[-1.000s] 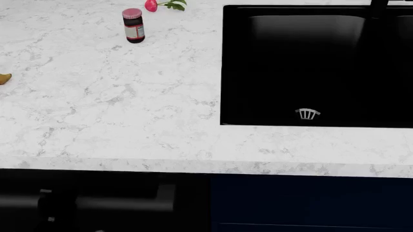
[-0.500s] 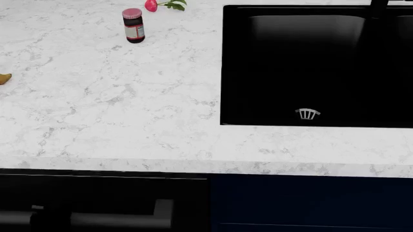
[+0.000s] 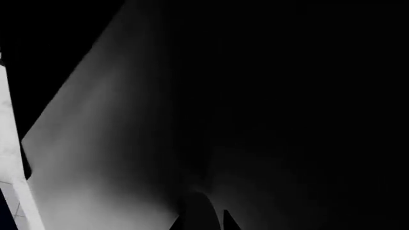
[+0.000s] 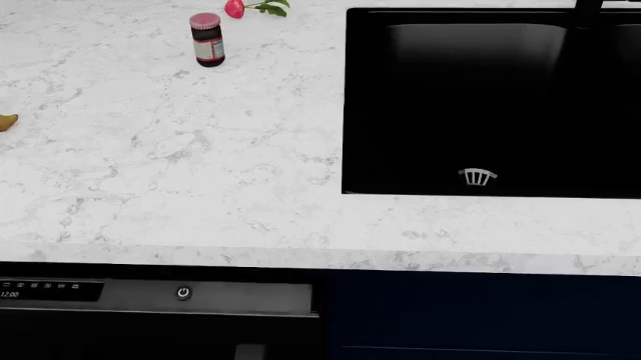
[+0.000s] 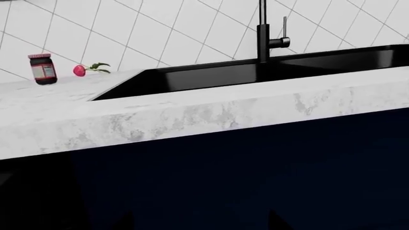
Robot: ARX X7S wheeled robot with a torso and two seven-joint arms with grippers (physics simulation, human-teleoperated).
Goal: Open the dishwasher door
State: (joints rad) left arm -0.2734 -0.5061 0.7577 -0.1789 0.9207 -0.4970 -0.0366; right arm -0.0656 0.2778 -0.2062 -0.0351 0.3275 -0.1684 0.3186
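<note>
From my head camera the door (image 4: 161,298) sits tipped out below the counter (image 4: 200,187), left of the sink (image 4: 481,105), its grey top edge with the power button (image 4: 183,292) showing, and I cannot tell either gripper's state.

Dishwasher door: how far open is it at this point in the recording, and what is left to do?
Partly open. In the head view the dishwasher door has tipped out from under the countertop, baring its grey top edge with the power button and small display; a second ago that edge was hidden. Neither gripper is visible, so a grasp cannot be confirmed. Left: swinging the door fully down.
</note>
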